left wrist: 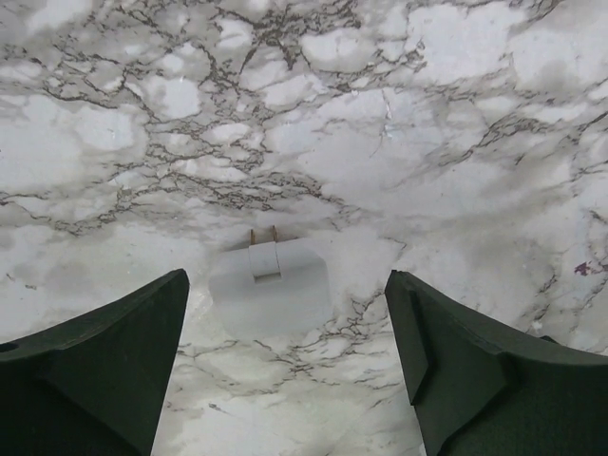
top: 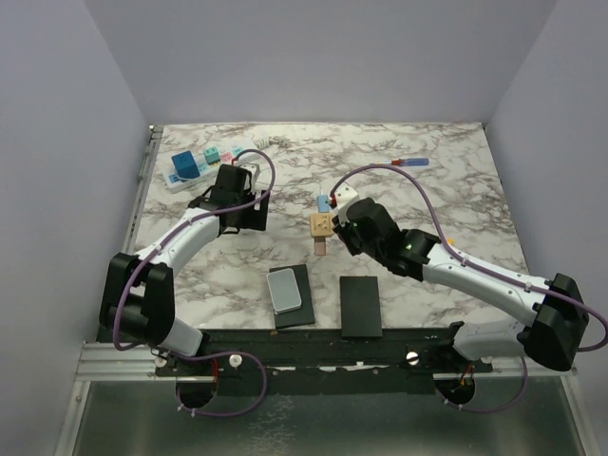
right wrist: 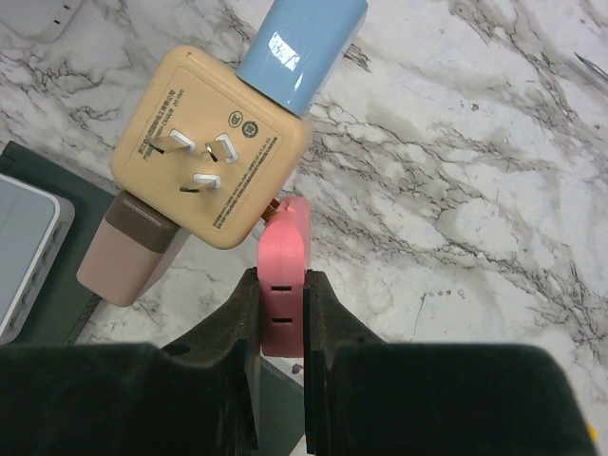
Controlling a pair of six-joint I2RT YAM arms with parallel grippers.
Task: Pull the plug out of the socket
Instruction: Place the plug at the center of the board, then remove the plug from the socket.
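Nearest, at the table's front edge, a right pad and a left pad are seen, a grey device lying on the left one. Farther in, the right gripper is clenched on a pink plug seated in a tan adapter. A blue plug and a brown plug are also stuck to that adapter. Beyond, the left gripper is held over the marble with its jaws spread wide, gripping nothing. A white plug lies flat between its fingers, prongs showing. Farthest, the socket lies at the back left, just beside the left gripper, with a blue cube seated on it.
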